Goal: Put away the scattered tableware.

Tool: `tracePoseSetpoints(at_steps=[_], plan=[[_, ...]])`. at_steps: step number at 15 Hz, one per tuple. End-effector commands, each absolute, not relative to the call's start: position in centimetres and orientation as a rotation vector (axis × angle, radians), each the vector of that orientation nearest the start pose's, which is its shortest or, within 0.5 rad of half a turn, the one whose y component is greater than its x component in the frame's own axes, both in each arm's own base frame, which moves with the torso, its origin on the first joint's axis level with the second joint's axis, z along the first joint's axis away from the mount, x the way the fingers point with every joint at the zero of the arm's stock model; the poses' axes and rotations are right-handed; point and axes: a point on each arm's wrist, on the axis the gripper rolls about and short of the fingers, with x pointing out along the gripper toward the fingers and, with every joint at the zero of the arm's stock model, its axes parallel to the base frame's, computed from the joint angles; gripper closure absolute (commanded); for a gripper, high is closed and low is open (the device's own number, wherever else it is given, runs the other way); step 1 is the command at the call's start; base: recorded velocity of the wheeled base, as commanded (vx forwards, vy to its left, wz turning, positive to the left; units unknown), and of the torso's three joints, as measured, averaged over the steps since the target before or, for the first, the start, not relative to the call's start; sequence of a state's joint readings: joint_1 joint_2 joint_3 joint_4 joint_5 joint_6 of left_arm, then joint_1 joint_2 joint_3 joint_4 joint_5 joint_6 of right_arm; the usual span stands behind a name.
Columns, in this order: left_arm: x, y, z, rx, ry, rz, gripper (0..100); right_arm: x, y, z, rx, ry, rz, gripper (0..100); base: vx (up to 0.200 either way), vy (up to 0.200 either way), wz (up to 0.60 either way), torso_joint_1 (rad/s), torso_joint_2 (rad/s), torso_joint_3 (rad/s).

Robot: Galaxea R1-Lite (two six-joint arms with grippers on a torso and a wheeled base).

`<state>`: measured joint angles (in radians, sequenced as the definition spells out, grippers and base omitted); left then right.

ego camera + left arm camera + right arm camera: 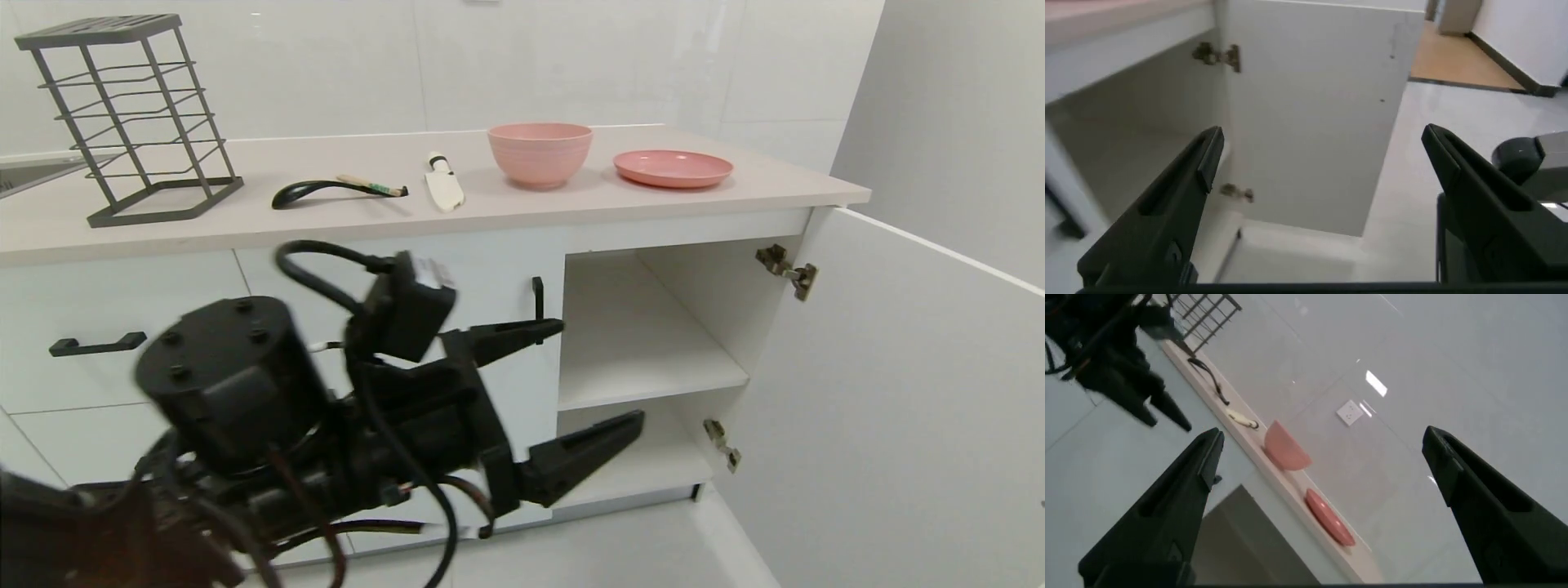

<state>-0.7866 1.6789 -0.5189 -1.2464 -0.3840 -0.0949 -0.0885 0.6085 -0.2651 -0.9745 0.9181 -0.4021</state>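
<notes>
Up top in the head view, the pink bowl (540,153) and pink plate (673,167) sit on the desk (245,214), right of the white knife (444,186) and black spoon (294,196). Lower centre, the left pincer (600,374) gapes wide, empty, before the open cabinet (645,343). The right pincer (1323,439) also spreads wide.

The scene is lit brightly and evenly from overhead, so that only faint, soft shadows are cast on the desk (784,184) under the bowl (540,153) and the plate (673,167). A pale sheen is seen on the glossy wall tiles (326,65), and a bright lamp reflection (1376,382) is caught there in the right wrist view. The open cupboard (645,343) is left slightly dimmer inside.
</notes>
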Motion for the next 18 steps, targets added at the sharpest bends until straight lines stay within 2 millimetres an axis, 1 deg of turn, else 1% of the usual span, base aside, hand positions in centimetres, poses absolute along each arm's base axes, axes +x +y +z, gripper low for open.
tracePoseSetpoints(at_steps=[1, 2, 3, 4, 5, 6, 7, 8, 9, 10, 11, 12, 13, 14, 15, 16, 17, 18], plan=[[14.6, -11.0, 18.8, -0.111, -0.124, -0.983, 0, 1.5, 1.7, 22.5, -0.669, -0.728, 0.714, 0, 0.0, 0.0, 0.0, 0.0, 0.0, 0.0], [13.5, -9.3, 18.4, -0.107, -0.146, -0.937, 0, 1.2, 1.7, 21.8, -0.666, -0.725, 0.715, 0, 0.0, 0.0, 0.0, 0.0, 0.0, 0.0], [11.2, -6.2, 17.5, -0.099, -0.196, -0.823, 0, 0.5, 1.8, 20.1, -0.658, -0.711, 0.716, 0, 0.0, 0.0, 0.0, 0.0, 0.0, 0.0], [9.6, -4.4, 17.3, -0.088, -0.238, -0.738, 0, 0.2, 1.8, 18.9, -0.65, -0.692, 0.714, 0, 0.0, 0.0, 0.0, 0.0, 0.0, 0.0], [8.1, -3.2, 18.0, -0.082, -0.318, -0.666, 0, 0.1, 1.7, 18.0, -0.637, -0.669, 0.695, 0, 0.0, 0.0, 0.0, 0.0, 0.0, 0.0], [7.0, -2.4, 18.5, -0.081, -0.375, -0.616, 0, 0.2, 1.7, 17.4, -0.623, -0.648, 0.667, 0, 0.0, 0.0, 0.0, 0.0, 0.0, 0.0], [3.9, -1.3, 18.8, -0.096, -0.472, -0.518, 0, 0.3, 1.6, 16.9, -0.604, -0.619, 0.613, 0, 0.0, 0.0, 0.0, 0.0, 0.0, 0.0], [1.5, -0.9, 18.0, -0.092, -0.501, -0.471, 0, 0.1, 1.6, 16.8, -0.606, -0.621, 0.587, 0, 0.0, 0.0, 0.0, 0.0, 0.0, 0.0], [-0.7, -0.8, 16.2, -0.087, -0.475, -0.439, 0, 0.0, 1.6, 16.7, -0.609, -0.604, 0.549, 0, 0.0, 0.0, 0.0, 0.0, 0.0, 0.0], [-2.4, -0.8, 13.7, -0.087, -0.422, -0.413, 0, -0.2, 1.6, 16.4, -0.617, -0.584, 0.512, 0, 0.0, 0.0, 0.0, 0.0, 0.0, 0.0], [-3.3, -0.8, 11.6, -0.088, -0.37, -0.404, 0, -0.5, 1.7, 16.0, -0.618, -0.575, 0.501, 0, 0.0, 0.0, 0.0, 0.0, 0.0, 0.0], [-3.0, -0.8, 11.1, -0.096, -0.314, -0.398, 0, -1.3, 1.8, 15.2, -0.609, -0.567, 0.517, 0, 0.0, 0.0, 0.0, 0.0, 0.0, 0.0], [-3.2, -0.8, 11.4, -0.102, -0.354, -0.405, 0, -2.7, 1.8, 14.0, -0.603, -0.603, 0.577, 0, 0.0, 0.0, 0.0, 0.0, 0.0, 0.0], [-3.1, -0.8, 11.2, -0.111, -0.327, -0.4, 0, -3.6, 1.6, 12.7, -0.577, -0.609, 0.651, 0, 0.0, 0.0, 0.0, 0.0, 0.0, 0.0], [-2.9, -0.8, 10.7, -0.114, -0.281, -0.398, 0, -4.0, 1.5, 11.8, -0.567, -0.601, 0.682, 0, 0.0, 0.0, 0.0, 0.0, 0.0, 0.0], [-2.6, -0.8, 9.6, -0.072, -0.185, -0.376, 0, -3.9, 1.6, 11.8, -0.574, -0.598, 0.669, 0, 0.0, 0.0, 0.0, 0.0, 0.0, 0.0], [-2.6, -0.8, 9.6, -0.072, -0.185, -0.376, 0, -3.9, 1.6, 11.8, -0.574, -0.598, 0.669, 0, 0.0, 0.0, 0.0, 0.0, 0.0, 0.0], [-2.4, -0.7, 8.5, 0.034, -0.099, -0.323, 0, -3.3, 1.3, 10.9, -0.471, -0.447, 0.521, 0, 0.0, 0.0, 0.0, 0.0, 0.0, 0.0]])
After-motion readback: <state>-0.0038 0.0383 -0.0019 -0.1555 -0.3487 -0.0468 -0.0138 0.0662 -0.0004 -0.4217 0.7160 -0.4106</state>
